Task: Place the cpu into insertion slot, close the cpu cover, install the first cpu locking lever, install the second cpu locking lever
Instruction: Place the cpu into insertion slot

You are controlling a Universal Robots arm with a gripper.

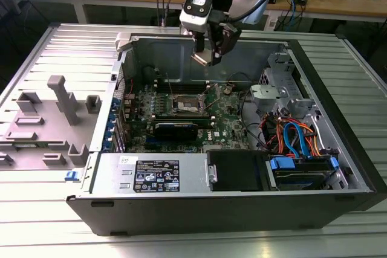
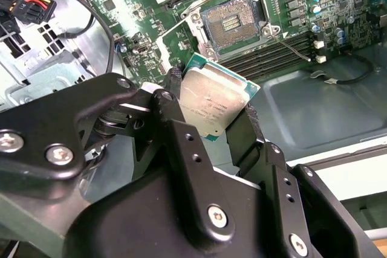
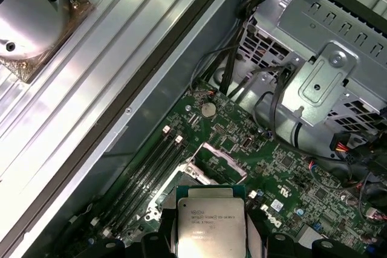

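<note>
Right now, this is what I see from my station:

- I have the tool [image 1: 208, 57] shut on the cpu [image 1: 202, 58], one black finger [image 2: 172, 98] pressed against each of two opposite edges of the chip.
- In both wrist views the cpu [image 2: 211, 106] sits between the fingers with its silvery metal top towards the cameras and a thin green border around it.
- In the exterior view the tool hangs in the air over the far part of the open computer case [image 1: 338, 167], clear of the green circuit board [image 1: 227, 122].
- The insertion slot [image 1: 187, 106] lies on the board below and nearer than the tool, well apart from the cpu.
- In the second wrist view the insertion slot [image 2: 234, 23] is uncovered, with its dark centre showing inside the silver rim.
- In the first wrist view the cpu cover [image 3: 222, 159] looks tilted up from the socket, just beyond the held cpu [image 3: 210, 225].
- The case rests on a ribbed metal tabletop [image 1: 193, 243].
- A grey plastic fixture [image 1: 57, 110] stands at the exterior view's left.
</note>
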